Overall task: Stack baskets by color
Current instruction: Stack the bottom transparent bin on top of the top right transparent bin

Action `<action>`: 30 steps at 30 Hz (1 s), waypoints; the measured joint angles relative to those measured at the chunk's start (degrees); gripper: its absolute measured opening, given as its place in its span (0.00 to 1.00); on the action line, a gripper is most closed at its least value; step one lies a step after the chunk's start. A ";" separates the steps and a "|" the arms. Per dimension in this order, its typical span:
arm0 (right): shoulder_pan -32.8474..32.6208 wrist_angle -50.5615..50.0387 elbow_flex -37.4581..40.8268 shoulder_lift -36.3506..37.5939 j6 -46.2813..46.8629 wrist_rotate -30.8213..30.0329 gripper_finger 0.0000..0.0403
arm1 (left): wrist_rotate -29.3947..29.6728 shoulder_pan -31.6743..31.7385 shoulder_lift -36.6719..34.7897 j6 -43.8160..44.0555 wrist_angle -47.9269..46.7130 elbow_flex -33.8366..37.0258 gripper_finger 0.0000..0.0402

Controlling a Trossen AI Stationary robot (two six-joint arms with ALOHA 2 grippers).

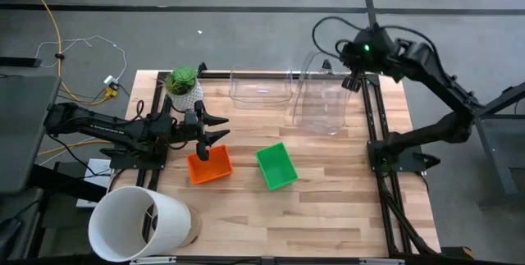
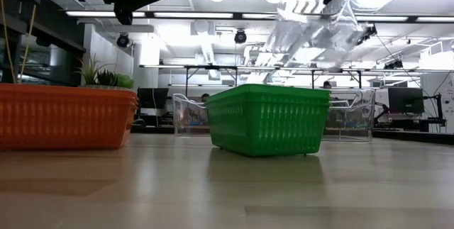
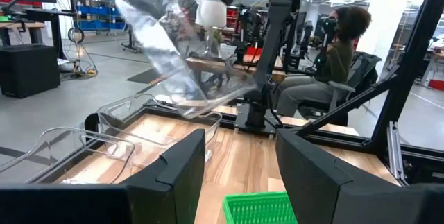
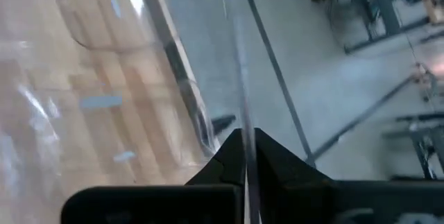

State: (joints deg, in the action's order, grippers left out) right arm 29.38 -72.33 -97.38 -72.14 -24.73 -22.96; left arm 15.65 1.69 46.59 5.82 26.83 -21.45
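The right gripper is clamped on the rim of a clear tub, which hangs tilted below it; the second clear tub lies on the bench just beside, toward the left arm.

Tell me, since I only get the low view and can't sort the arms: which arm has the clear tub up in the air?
Observer: The right gripper, shut on the tub's thin wall.
Operator: And the left one?
Observer: The left gripper is open and empty, over the far side of the red basket.
Operator: How many clear tubs in all?
Observer: Two. The second tub sits at the table's far edge, beside the raised one.
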 joint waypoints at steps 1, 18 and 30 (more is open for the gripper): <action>1.65 -0.39 -0.55 -0.85 -1.21 0.72 0.00 | 0.01 -0.01 0.01 0.00 0.01 0.00 0.41; 18.10 -5.75 -1.99 -14.93 -10.44 10.19 0.00 | -0.01 0.00 0.01 0.02 0.00 0.00 0.41; 22.71 -5.66 0.76 -17.10 -9.77 18.46 0.00 | -0.04 -0.01 0.00 0.02 -0.23 0.00 0.41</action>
State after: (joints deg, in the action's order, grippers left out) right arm 52.09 -77.99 -96.62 -89.23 -34.50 -4.50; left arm 15.62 1.67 46.59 5.85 26.60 -21.45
